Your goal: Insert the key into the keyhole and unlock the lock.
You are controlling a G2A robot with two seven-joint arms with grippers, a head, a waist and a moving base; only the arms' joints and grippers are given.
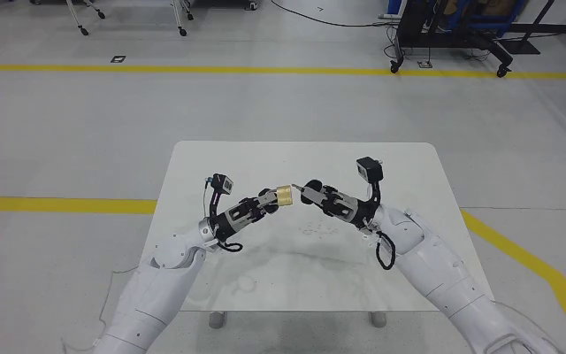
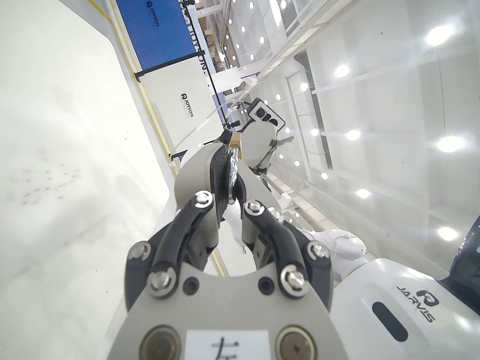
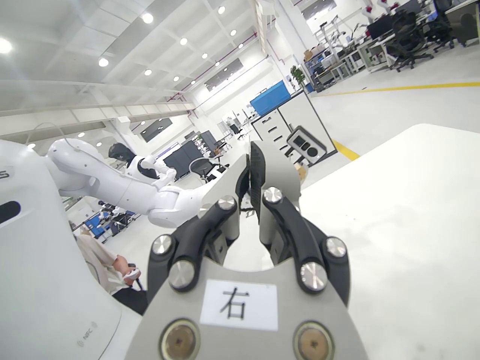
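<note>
left pincer point(image 2: 229, 168) clamped on the brass lock point(image 2: 236, 140) by its silver shackle, held clear of the white table point(image 2: 56, 114).

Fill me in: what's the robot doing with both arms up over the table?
The left gripper holds a brass lock in the air above the table. The right gripper holds the key, pointed at the lock. The two meet over mid-table. Whether the key is in the keyhole yet is too small to tell.
</note>
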